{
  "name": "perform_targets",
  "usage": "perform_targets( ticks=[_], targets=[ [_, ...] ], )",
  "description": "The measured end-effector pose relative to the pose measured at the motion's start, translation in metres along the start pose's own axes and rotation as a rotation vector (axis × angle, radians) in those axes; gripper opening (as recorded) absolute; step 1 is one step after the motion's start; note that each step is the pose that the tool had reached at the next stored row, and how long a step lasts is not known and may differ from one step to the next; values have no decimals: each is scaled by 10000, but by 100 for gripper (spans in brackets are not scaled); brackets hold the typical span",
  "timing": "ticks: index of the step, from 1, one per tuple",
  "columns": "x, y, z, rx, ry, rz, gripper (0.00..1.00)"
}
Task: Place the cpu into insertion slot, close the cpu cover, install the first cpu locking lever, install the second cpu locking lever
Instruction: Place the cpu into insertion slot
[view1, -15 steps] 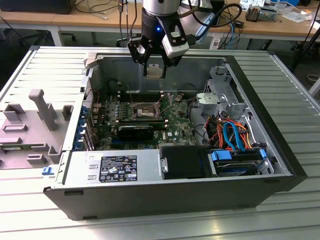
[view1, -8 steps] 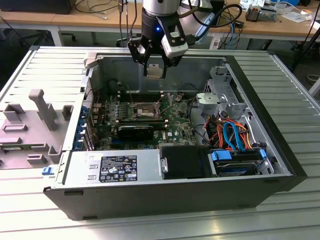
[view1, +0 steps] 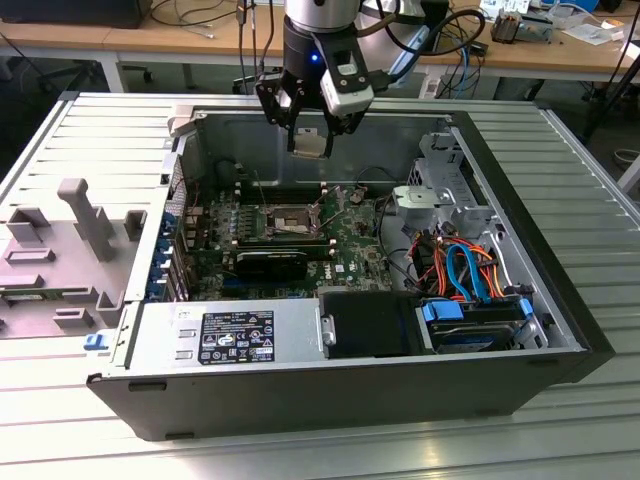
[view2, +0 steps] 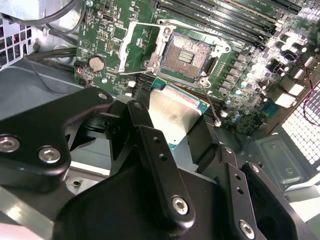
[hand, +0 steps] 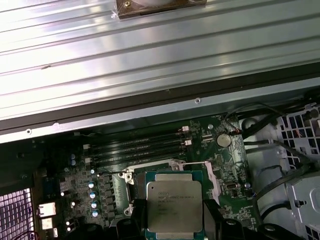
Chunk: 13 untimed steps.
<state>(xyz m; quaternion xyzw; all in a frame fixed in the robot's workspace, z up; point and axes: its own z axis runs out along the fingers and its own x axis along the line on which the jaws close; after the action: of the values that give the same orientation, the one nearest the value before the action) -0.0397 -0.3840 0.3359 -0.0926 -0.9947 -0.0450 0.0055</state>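
Note:
My gripper (view1: 310, 135) hangs over the open computer case, shut on the cpu (view1: 311, 144), a small silver-topped square chip. In both wrist views the black fingers (view2: 150, 142) clamp the cpu (view2: 174, 111) by two opposite edges. The insertion slot (view2: 191, 52) lies open on the green board below, its dark contact field bare. The cpu cover (view2: 136, 47) is swung open beside it. In the exterior view the insertion slot (view1: 288, 218) sits below the gripper and nearer the camera. In the first wrist view the cpu (hand: 174, 207) hides most of the socket.
Memory slots (hand: 135, 147) run along one side of the socket. A power supply (view1: 225, 335) and a drive bay with orange and blue cables (view1: 465, 270) fill the case's near side. A metal bracket (view1: 425, 195) stands right of the board. A grey fixture (view1: 80, 215) lies outside, left.

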Motion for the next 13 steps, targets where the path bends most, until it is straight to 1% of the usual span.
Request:
perform_targets(
  ticks=[13],
  targets=[
    [0,0,1,-9,-42,479,54]
  ],
)
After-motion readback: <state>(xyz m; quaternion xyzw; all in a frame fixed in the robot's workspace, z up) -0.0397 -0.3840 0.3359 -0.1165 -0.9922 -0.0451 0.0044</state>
